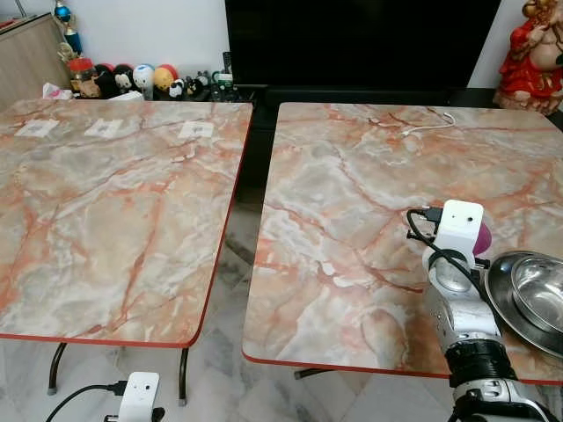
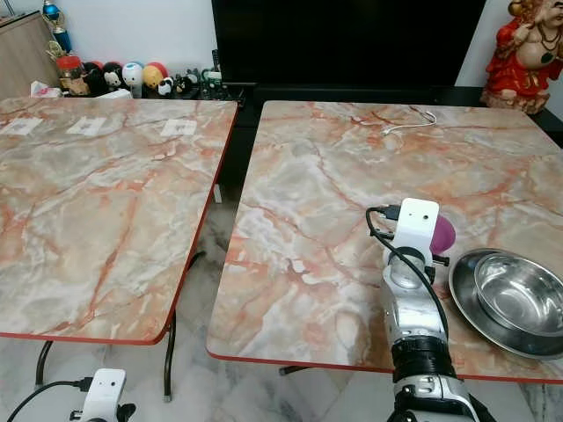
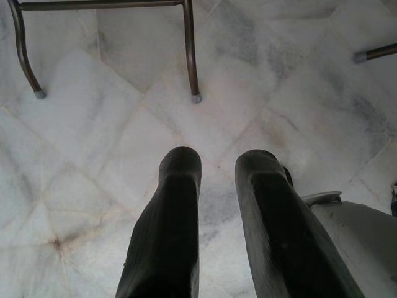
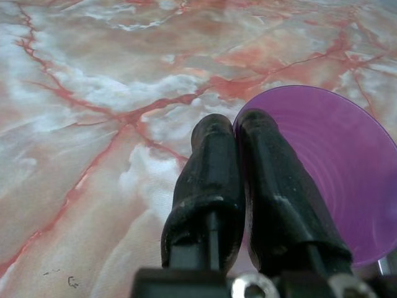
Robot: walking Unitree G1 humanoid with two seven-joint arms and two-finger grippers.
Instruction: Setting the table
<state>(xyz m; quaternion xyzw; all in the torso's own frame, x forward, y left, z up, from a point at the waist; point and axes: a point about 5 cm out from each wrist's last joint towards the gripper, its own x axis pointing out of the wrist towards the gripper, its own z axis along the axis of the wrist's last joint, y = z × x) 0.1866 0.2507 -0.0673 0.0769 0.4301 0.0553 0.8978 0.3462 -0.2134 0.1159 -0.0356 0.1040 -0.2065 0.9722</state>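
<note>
Two marble-patterned tables stand side by side with a gap between them; the left table [image 1: 114, 220] carries three small white paper squares [image 1: 107, 128] in a row near its far edge; the right table [image 1: 369, 220] holds the work. Right arm reaches over the near right part of the right table; right gripper [image 4: 239, 133] has its two black fingers [image 4: 211, 180] pinched together on the rim of a purple cup [image 4: 335, 167], one finger outside the wall, the other inside the mouth; the cup is tipped so its open mouth faces the wrist camera, low over the marble top, though whether it touches the surface cannot be told. From the head views the cup shows as a purple bulge [image 2: 442, 234] just past the white wrist camera housing. Just beside it, toward the robot's right, sits a steel bowl [image 2: 519, 294] nested in a wider steel plate [image 2: 462, 303], near the table's front right corner. A white cable [image 1: 428, 123] lies near the far edge of the right table. Left gripper [image 3: 214, 167] hangs low beside the left table, over the pale marble floor tiles [image 3: 93, 155], fingers parted with a narrow gap and nothing between them; dark metal table legs [image 3: 191, 56] beyond. Behind the tables: a dark TV screen [image 1: 361, 40], a row of small toy figures [image 1: 132, 79], a red statue [image 1: 532, 53].
</note>
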